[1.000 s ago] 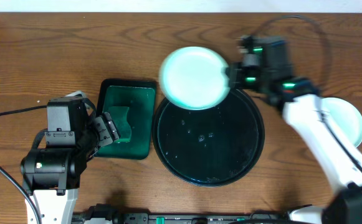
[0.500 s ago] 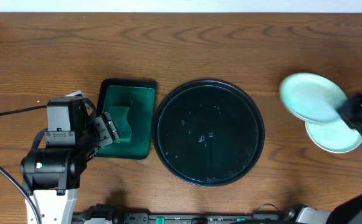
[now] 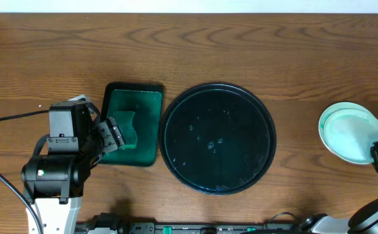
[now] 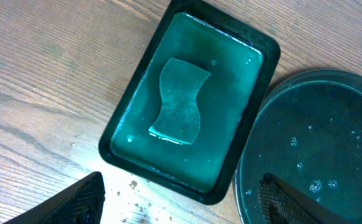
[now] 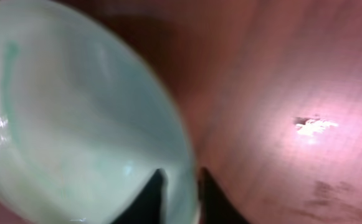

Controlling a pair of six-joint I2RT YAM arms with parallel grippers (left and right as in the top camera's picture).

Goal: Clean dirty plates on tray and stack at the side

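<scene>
Left gripper (image 4: 182, 180) spread wide, right gripper (image 5: 181, 182) pinched narrow

Black and boxy at the top of the left arm (image 3: 62, 127), with a round black joint beneath, a tiny green light on it, and a white link lower down. One thin black cable (image 3: 10, 118) in from the left edge, a second curving below it. Black, wedge-shaped left fingers (image 4: 75, 200), finely meshed on the inner faces. Pale grey-white link on the right arm (image 3: 374, 218), capped by a black block at the wrist. Black, narrow right fingers (image 5: 154, 198), tapering upward, blurred at the edges.
</scene>
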